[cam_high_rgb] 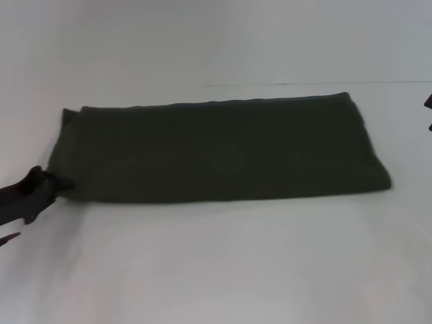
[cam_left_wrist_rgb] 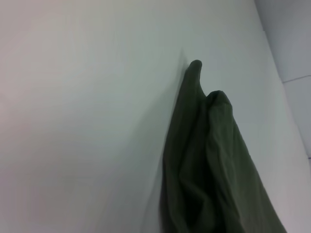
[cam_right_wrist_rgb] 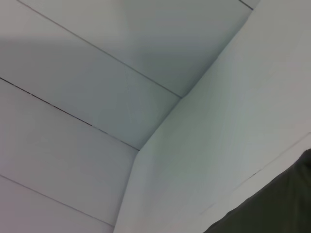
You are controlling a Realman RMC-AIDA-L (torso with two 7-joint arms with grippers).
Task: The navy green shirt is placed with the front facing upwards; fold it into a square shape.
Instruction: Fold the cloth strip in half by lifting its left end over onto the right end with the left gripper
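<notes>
The navy green shirt (cam_high_rgb: 223, 152) lies flat on the bench (cam_high_rgb: 216, 263), folded into a long band that runs from my left to my right. My left gripper (cam_high_rgb: 57, 182) sits at the shirt's near left corner, my fingers (cam_high_rgb: 40, 183) touching the cloth there, and the whole band stretches away to their right. My right gripper (cam_high_rgb: 428, 108) is off past the shirt's far right corner, apart from the cloth.

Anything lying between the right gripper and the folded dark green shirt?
Nothing: the head view shows only bare white table between the right gripper at the frame's edge and the dark olive-green folded shirt.
</notes>
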